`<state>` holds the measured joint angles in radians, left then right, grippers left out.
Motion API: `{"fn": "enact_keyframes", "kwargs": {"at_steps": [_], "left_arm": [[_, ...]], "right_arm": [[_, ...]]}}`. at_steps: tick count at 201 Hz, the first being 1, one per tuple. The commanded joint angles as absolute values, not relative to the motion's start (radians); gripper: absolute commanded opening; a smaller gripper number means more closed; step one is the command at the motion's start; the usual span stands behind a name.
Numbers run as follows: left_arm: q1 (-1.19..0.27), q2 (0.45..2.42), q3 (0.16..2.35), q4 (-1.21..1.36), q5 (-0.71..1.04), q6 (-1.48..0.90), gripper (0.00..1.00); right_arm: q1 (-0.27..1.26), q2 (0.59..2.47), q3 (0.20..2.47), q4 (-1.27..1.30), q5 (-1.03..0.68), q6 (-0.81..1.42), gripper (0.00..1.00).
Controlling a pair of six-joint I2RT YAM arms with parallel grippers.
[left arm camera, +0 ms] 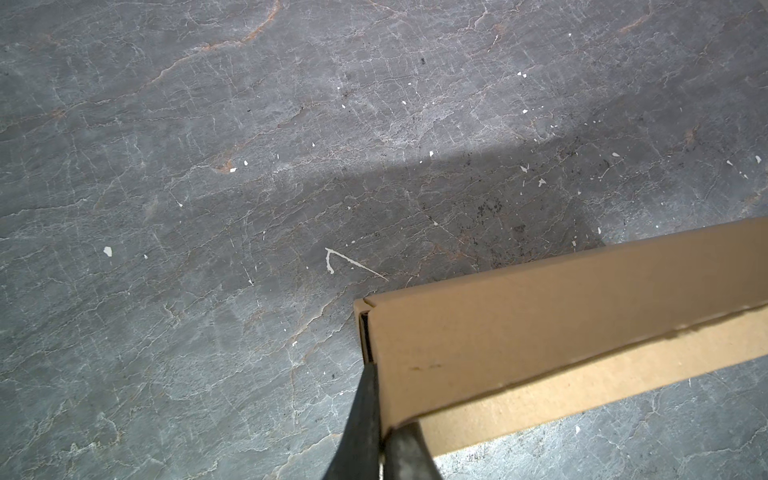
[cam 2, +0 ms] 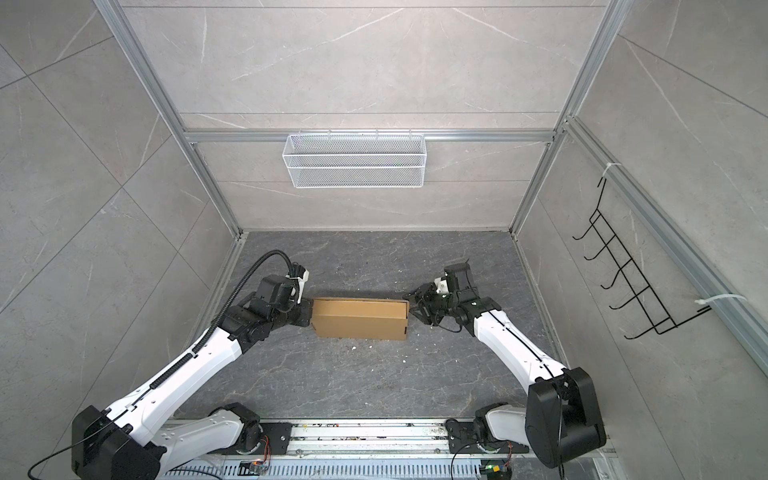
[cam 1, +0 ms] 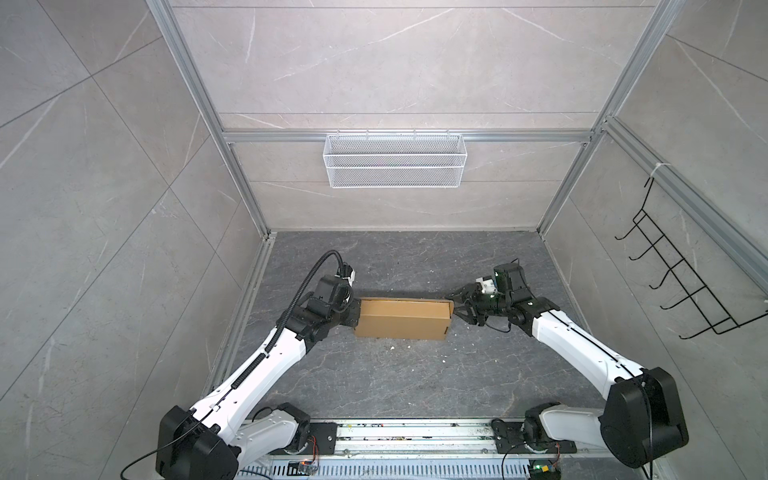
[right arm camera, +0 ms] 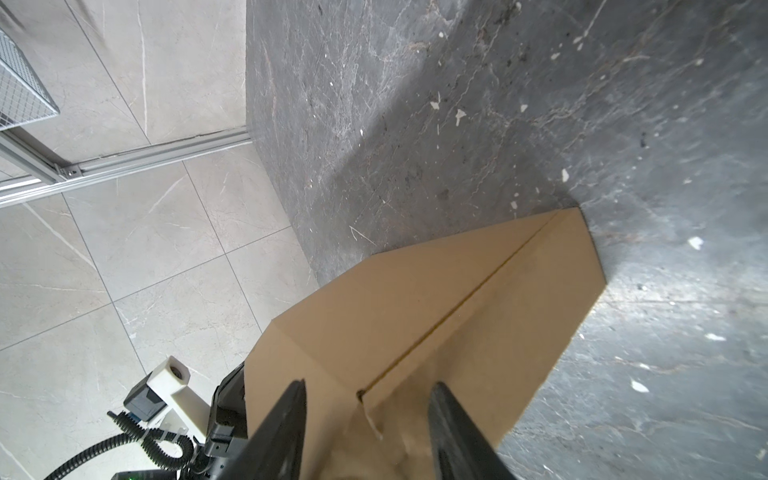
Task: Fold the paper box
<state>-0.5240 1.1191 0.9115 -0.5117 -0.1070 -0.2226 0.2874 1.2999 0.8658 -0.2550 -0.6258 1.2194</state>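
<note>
**Operator:** Where is the workpiece, and what is its condition?

**Technician:** The paper box lies on the dark stone-patterned tabletop at mid-scene, with its long axis running left to right. It is formed into a shallow closed shape. The right wrist view shows a seam running along one face, where two panels meet without quite sitting flush.

**Operator:** Status of the left gripper?

**Technician:** The left gripper is at the left end of the box. In the left wrist view its fingers are clenched on the thin cardboard edge at that end corner. It appears to act as the anchor.

**Operator:** And the right gripper?

**Technician:** The right gripper is at the right end. Its jaws stand parted, and its fingers straddle the end of the box. No clamping is evident. Whether the pads touch the cardboard cannot be determined.

**Operator:** Which step is in hand?

**Technician:** Judged from the layout, this is a late step: the right end is being seated or pressed home while the left end is held. Most folds look complete.

**Operator:** What does the next move call for?

**Technician:** Maintain the left hold so the box cannot slide. Centre the right jaws on the end panel. Then close or push squarely toward the left, along the long axis. An off-axis push would likely twist the box or reopen the seam.
</note>
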Motion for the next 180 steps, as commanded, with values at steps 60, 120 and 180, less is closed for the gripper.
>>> {"fn": "enact_keyframes", "kwargs": {"at_steps": [60,120,180], "left_arm": [[-0.544,1.152,0.882,-0.655,-0.069,-0.193,0.02],[-0.546,1.155,0.884,-0.655,-0.068,-0.195,0.02],[-0.552,1.156,0.876,-0.643,-0.071,-0.203,0.02]], "right_arm": [[0.297,1.234,0.946,-0.381,-0.644,1.147,0.51],[0.3,1.211,0.915,-0.382,-0.644,1.161,0.51],[0.304,1.195,0.872,-0.36,-0.639,1.182,0.46]]}}
